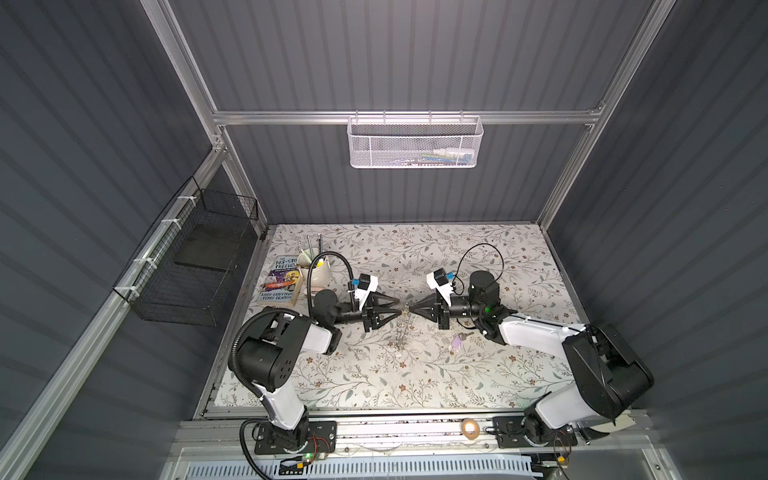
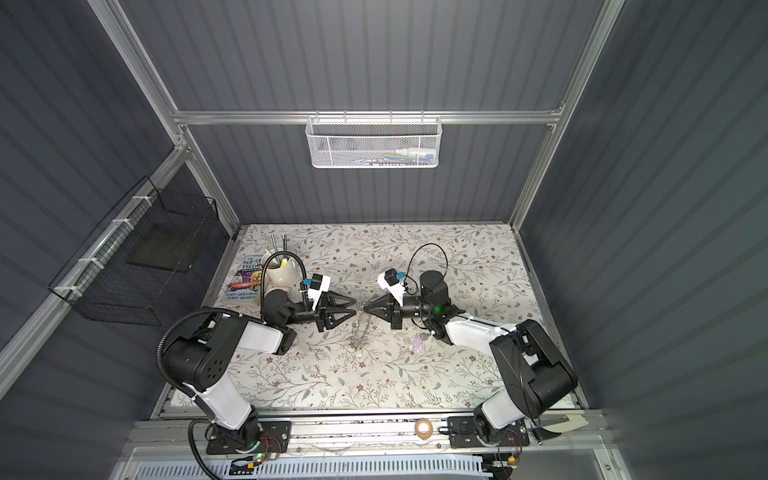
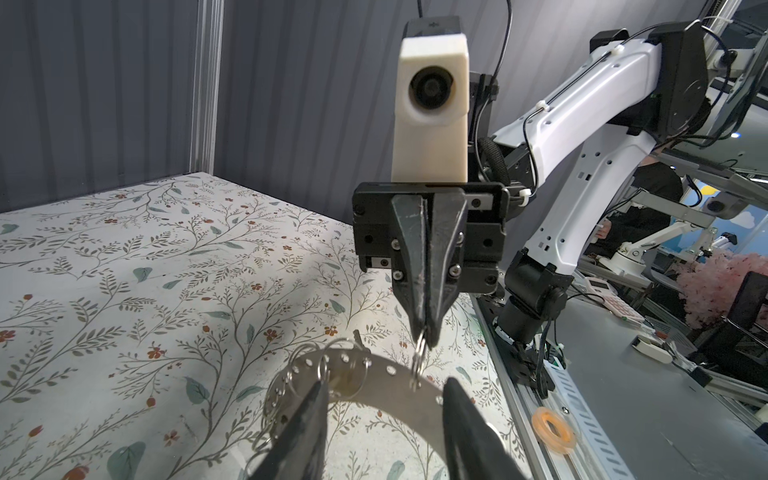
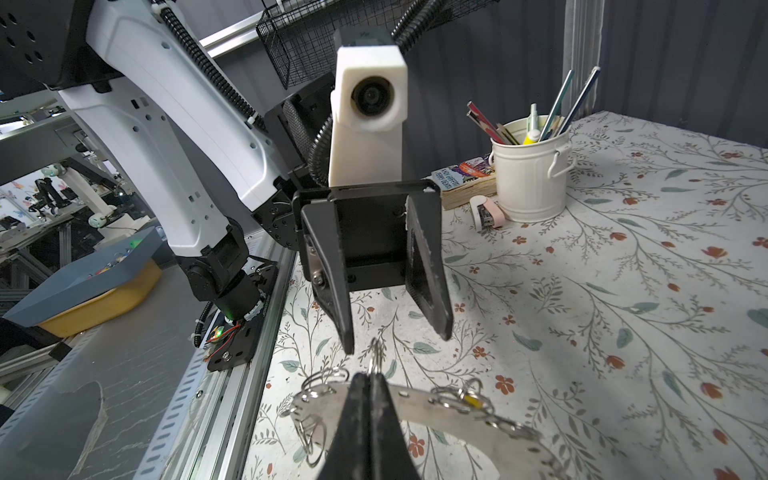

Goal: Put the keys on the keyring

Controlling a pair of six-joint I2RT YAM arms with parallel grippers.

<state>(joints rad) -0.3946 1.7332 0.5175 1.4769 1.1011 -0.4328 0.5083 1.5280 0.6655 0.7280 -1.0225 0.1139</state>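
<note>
left gripper (image 1: 397,308) stands half open, fingers (image 4: 428,270) apart beside the keyring (image 1: 402,330), gripping nothing. the ring hangs tilted mid-table from a wire loop (image 3: 419,357) pinched in the closed right gripper (image 1: 411,308). only the right wrist view shows a yellow tag (image 4: 471,401) on it. the lilac key (image 1: 457,341) lies on the table (image 1: 415,382) by the right arm (image 1: 536,336), small and blurry.

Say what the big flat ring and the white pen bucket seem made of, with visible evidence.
The keyring: probably steel or aluminium, with a dull brushed grey finish; it is thin, glints softly and has punched holes. The bucket: likely painted sheet metal, glossy cream; its rolled rim and wire handle suggest so.
</note>
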